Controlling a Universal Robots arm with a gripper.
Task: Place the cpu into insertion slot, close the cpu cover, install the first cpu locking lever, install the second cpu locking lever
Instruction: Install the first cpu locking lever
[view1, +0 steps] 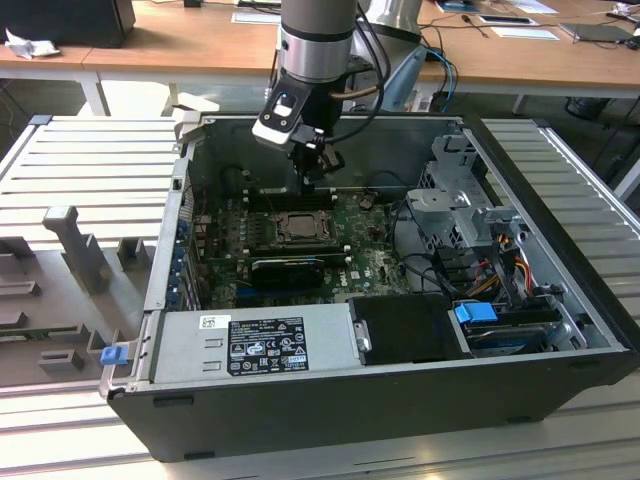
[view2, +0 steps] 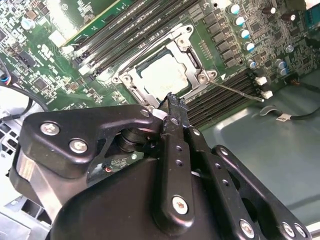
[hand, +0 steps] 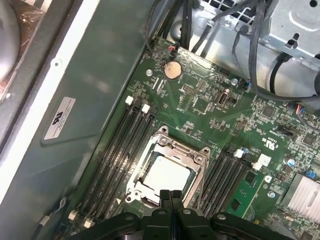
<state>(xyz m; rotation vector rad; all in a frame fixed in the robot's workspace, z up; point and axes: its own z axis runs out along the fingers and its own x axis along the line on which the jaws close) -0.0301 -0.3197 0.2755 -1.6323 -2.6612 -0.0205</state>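
While the cpu (hand: 167, 176) is lying under the closed cover (hand: 172, 148), the gripper (hand: 170, 193) is being held just above the cover's edge, fingers pressed together on nothing.

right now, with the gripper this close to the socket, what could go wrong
1. The shut gripper hangs right at the edge of the cpu cover. A slip could scrape the cpu face showing through the cut-out.
2. A thin locking lever sticks out free over the memory slots. The cover may not be clamped yet, and the lever could snag or spring.
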